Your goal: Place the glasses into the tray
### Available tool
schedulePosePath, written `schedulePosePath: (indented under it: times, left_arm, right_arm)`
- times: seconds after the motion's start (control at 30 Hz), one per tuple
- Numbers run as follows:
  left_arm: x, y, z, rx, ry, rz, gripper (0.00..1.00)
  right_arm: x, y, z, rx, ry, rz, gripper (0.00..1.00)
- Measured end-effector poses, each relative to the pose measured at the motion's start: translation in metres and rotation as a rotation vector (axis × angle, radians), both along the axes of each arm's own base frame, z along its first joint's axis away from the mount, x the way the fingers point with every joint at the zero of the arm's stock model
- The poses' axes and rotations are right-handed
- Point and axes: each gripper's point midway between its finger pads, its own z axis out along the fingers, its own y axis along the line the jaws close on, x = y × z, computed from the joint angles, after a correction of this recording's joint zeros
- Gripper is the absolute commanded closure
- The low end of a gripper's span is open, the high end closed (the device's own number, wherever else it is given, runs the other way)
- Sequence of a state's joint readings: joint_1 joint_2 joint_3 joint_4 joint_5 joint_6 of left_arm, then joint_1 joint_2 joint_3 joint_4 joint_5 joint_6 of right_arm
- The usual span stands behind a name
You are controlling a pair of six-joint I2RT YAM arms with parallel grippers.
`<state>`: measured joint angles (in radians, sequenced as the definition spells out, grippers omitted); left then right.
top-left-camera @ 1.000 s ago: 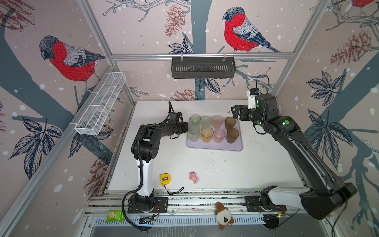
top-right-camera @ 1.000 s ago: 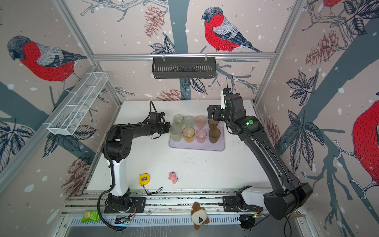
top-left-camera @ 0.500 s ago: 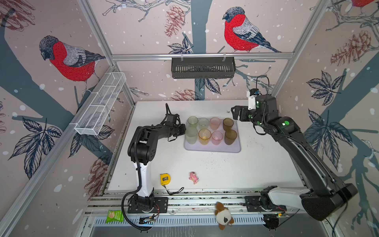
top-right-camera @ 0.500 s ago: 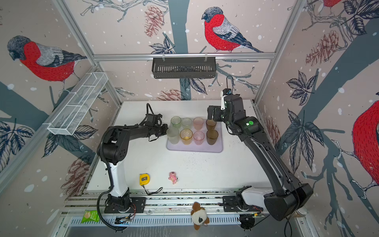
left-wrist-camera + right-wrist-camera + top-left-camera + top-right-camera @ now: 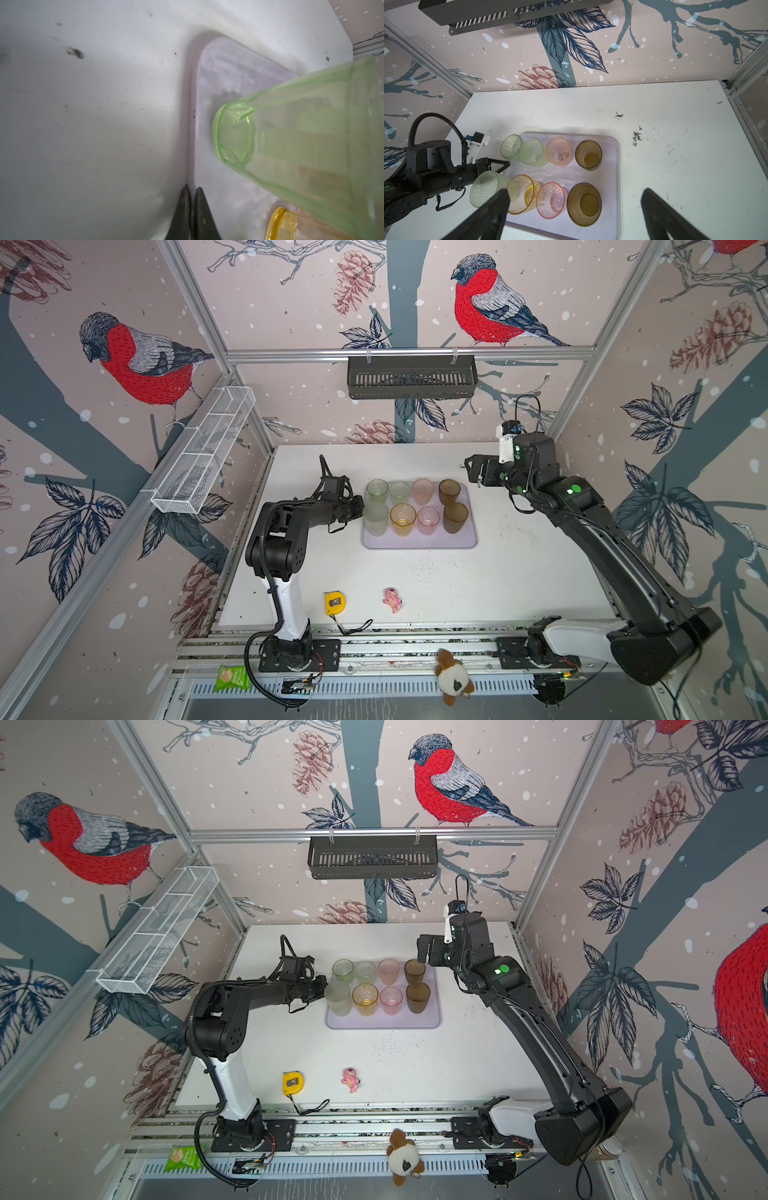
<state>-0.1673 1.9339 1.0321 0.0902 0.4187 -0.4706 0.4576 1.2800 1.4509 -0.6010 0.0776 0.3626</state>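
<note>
The lavender tray (image 5: 419, 541) (image 5: 382, 1021) lies at mid-table and holds several glasses in two rows. The back row runs green (image 5: 377, 490), frosted, pink, dark brown (image 5: 449, 490). The front row runs frosted (image 5: 376, 518), amber (image 5: 402, 519), pink, dark brown. My left gripper (image 5: 360, 508) (image 5: 192, 188) is shut on the tray's left rim (image 5: 192, 124), beside the front frosted glass (image 5: 483, 187). The green glass (image 5: 291, 135) stands just past the fingers. My right gripper (image 5: 473, 472) (image 5: 575, 192) hangs open and empty above the tray's back right corner.
A black slotted basket (image 5: 411, 377) hangs on the back wall and a white wire basket (image 5: 203, 456) on the left wall. A yellow tape measure (image 5: 334, 603) and a pink toy (image 5: 392, 599) lie near the front edge. A plush toy (image 5: 453, 676) sits on the front rail.
My left gripper has drawn back to the left, and the tray with its glasses has slid left with it. The right arm has stayed where it was.
</note>
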Motion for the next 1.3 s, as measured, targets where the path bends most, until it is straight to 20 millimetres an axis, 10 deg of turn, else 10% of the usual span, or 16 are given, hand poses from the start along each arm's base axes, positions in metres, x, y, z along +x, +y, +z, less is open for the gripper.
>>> schedulePosePath:
  times: [0.87, 1.3]
  left_arm:
    - [-0.032, 0.044, 0.013, 0.118, 0.009, 0.051, 0.57]
    - [-0.072, 0.062, 0.067, 0.178, -0.101, 0.064, 0.36]
  right_arm:
    - [-0.005, -0.011, 0.008, -0.015, -0.048, -0.043, 0.00]
    - [-0.009, -0.050, 0.008, -0.014, -0.112, -0.165, 0.00]
